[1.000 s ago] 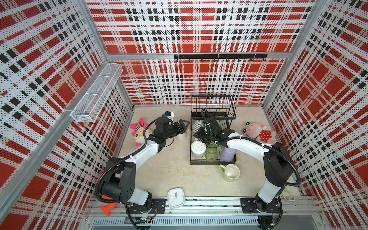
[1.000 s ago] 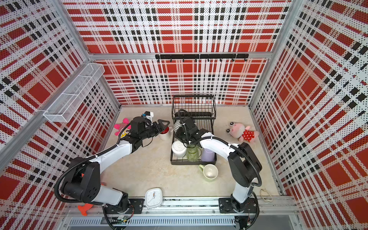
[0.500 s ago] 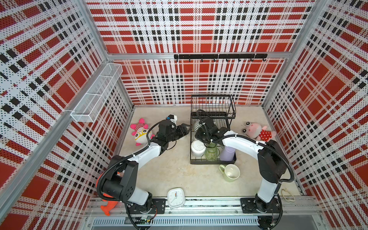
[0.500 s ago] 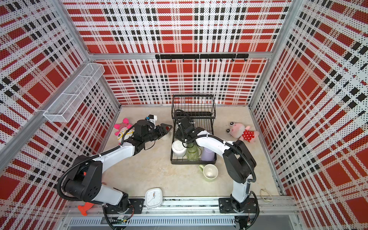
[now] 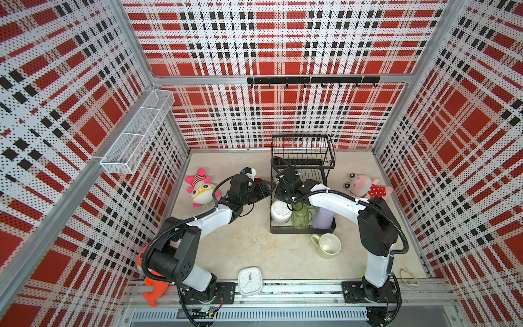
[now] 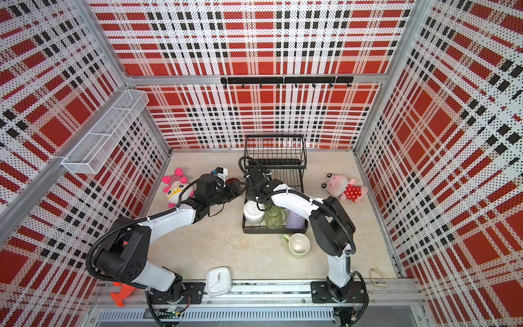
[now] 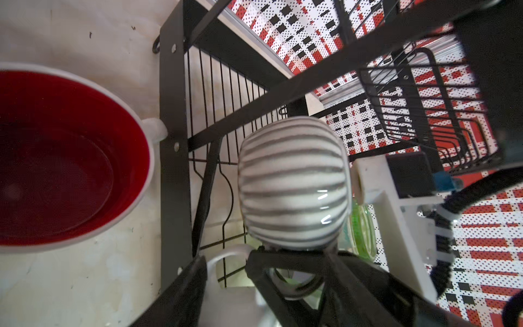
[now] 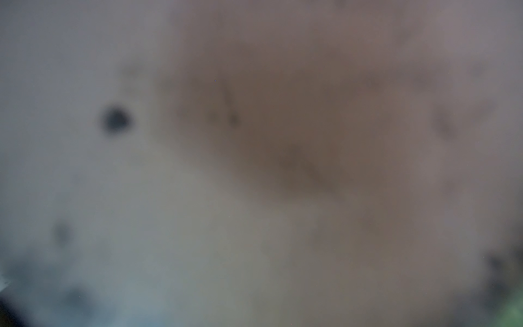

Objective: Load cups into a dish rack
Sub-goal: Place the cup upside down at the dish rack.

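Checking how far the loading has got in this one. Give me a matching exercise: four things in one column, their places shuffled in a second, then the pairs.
Things:
1. pale-green mug
2. lavender tumbler
3. red-inside mug
4. white square clock

Places:
A. on the table, just outside the dish rack's side frame
B. at the front edge of the table
C. in the rack's lower tier, next to the clear green glass
D. on the table just in front of the rack

Pairs: 1-D, 2-C, 3-A, 4-B

Rack (image 5: 302, 153): near row blocked by ribbed mug (image 5: 280, 211), glass (image 5: 300, 217), tumbler (image 5: 323, 218), side by side. Red mug (image 7: 70, 158) just beside its left frame. Desk (image 5: 243, 246) open before it, left of green mug (image 5: 328, 247).
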You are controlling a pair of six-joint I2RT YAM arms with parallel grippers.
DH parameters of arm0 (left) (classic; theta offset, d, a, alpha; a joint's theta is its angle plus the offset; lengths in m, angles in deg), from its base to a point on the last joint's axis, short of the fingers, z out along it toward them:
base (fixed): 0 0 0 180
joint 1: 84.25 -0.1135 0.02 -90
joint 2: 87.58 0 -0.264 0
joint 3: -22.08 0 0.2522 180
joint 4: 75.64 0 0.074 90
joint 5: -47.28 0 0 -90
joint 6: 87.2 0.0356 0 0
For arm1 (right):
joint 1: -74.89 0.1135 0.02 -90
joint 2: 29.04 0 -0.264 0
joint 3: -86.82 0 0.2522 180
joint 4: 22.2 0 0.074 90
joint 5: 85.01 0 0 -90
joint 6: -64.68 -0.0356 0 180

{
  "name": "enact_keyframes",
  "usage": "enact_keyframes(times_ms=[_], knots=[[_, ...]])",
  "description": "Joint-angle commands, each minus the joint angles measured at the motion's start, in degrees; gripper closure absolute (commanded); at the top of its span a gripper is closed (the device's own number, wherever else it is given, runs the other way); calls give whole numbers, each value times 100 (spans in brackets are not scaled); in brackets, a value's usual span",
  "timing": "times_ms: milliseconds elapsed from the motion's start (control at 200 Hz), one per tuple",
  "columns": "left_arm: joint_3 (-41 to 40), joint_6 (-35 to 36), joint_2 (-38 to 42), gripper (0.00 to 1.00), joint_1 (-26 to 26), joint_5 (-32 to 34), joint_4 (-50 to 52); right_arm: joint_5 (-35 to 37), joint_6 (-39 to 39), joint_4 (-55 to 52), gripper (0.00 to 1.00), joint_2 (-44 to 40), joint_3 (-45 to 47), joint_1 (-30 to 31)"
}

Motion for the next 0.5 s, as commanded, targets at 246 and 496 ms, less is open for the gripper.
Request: enact_keyframes(times_ms=[246,496], knots=[[-229,20,8,42,170,43,-182,30,794,-143,100,-35,-146,71],[-409,102,-50,47,446,118,-227,61,906,-364,100,-105,-441,119]])
